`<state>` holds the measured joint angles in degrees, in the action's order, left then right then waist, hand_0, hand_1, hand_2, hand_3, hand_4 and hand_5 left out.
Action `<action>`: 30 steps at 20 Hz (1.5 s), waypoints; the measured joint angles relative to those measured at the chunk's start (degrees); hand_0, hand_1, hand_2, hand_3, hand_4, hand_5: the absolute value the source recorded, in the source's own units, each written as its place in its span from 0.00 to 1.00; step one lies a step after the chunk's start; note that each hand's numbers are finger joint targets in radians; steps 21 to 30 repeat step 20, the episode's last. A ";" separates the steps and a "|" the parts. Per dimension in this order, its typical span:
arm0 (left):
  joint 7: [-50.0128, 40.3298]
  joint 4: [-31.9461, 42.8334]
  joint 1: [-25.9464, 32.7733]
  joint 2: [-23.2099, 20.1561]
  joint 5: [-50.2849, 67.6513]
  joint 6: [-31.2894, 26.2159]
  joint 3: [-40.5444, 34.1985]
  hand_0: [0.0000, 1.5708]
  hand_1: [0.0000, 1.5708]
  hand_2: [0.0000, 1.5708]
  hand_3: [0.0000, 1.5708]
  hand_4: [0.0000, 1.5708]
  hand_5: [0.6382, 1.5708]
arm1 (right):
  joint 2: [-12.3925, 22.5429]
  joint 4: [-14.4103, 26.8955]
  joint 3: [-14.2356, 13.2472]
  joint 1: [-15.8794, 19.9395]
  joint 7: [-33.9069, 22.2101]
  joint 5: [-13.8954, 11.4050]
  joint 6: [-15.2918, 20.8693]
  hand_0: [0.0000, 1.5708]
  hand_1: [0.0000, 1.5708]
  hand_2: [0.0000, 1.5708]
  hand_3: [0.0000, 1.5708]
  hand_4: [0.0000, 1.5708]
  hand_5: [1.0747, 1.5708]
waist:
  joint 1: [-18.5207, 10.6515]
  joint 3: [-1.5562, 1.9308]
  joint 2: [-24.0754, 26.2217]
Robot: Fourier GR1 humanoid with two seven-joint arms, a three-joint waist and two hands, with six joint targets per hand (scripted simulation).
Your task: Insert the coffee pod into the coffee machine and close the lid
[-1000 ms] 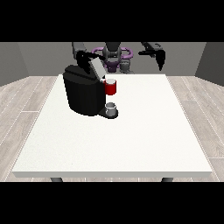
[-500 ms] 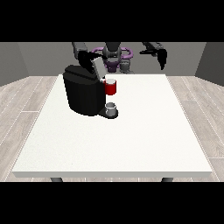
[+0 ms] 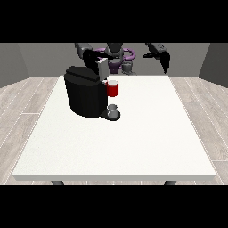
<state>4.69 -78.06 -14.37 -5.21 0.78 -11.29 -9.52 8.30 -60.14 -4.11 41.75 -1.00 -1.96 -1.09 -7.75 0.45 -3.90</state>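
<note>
You had nothing to read here: no text, label, brand, number or sign showed on the coffee machine (image 3: pixel 84 91), on the white table (image 3: pixel 133 142), or on the robot (image 3: pixel 116 55).

tabletop (image 3: pixel 133 147): 1, white | coffee machine (image 3: pixel 84 91): 1, black | red thing at the machine (image 3: pixel 113 89): 1 | grey thing (image 3: pixel 113 109) on the machine's base: 1 | hands: 2, view's left (image 3: pixel 91 57) and view's right (image 3: pixel 164 58)
</note>
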 measured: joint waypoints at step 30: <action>4.51 1.60 2.57 0.73 0.11 1.29 -0.05 0.00 0.00 0.00 0.00 0.12 1.00 | -7.19 -7.92 10.95 -11.07 8.81 2.16 -2.15 0.00 0.00 0.00 0.00 0.10 1.00 | 4.30 -0.44 5.80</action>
